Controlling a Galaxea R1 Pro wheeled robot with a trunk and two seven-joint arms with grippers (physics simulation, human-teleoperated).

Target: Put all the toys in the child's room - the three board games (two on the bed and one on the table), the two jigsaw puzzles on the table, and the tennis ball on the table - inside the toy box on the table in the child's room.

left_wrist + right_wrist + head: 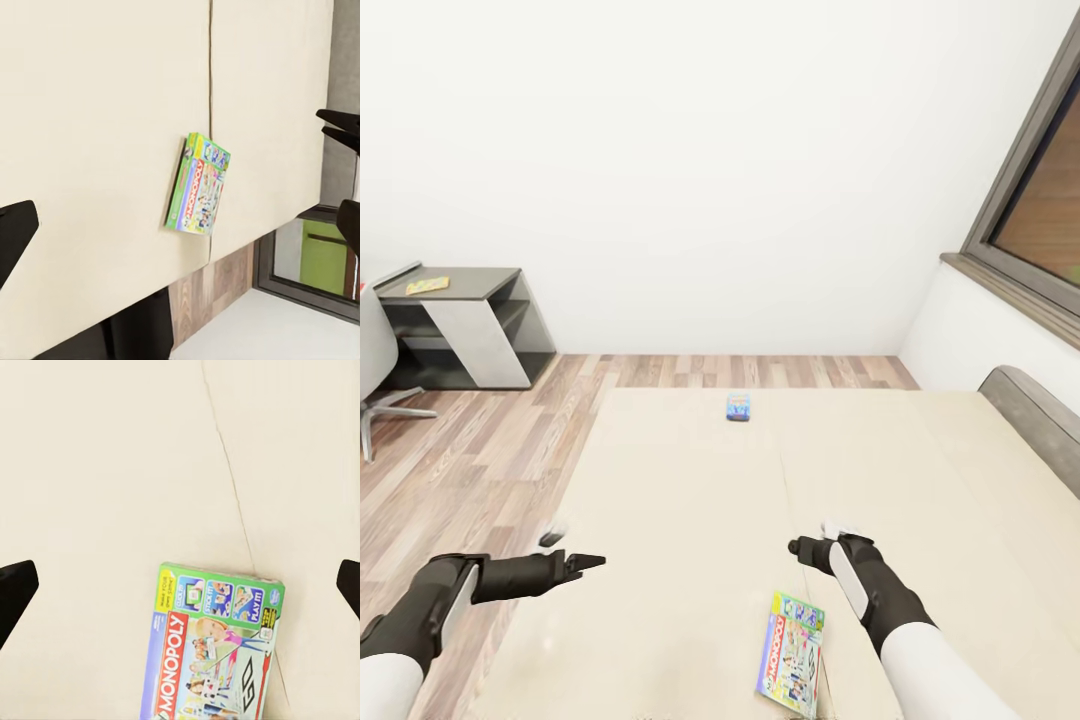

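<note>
Two board games lie on the beige bed point(690, 500). The green-edged Monopoly box point(792, 655) point(199, 185) point(214, 649) is near the bed's front edge. The small blue-cyan box point(739, 406) is close to the far edge. My right gripper point(810, 545) point(180, 585) hovers open just beyond the Monopoly box, holding nothing. My left gripper point(575, 560) point(180, 232) is open and empty over the bed's left side. On the dark table point(460, 300) at far left lies a small flat yellow-green item point(427, 285) that is too small to identify. The toy box, jigsaw puzzles and tennis ball are out of view.
A grey swivel chair point(375, 370) stands by the table at the left edge. Wood-plank floor point(490, 450) runs between the table and the bed. A grey headboard point(1040, 410) and a dark-framed window point(1030, 220) are on the right, with a white wall behind.
</note>
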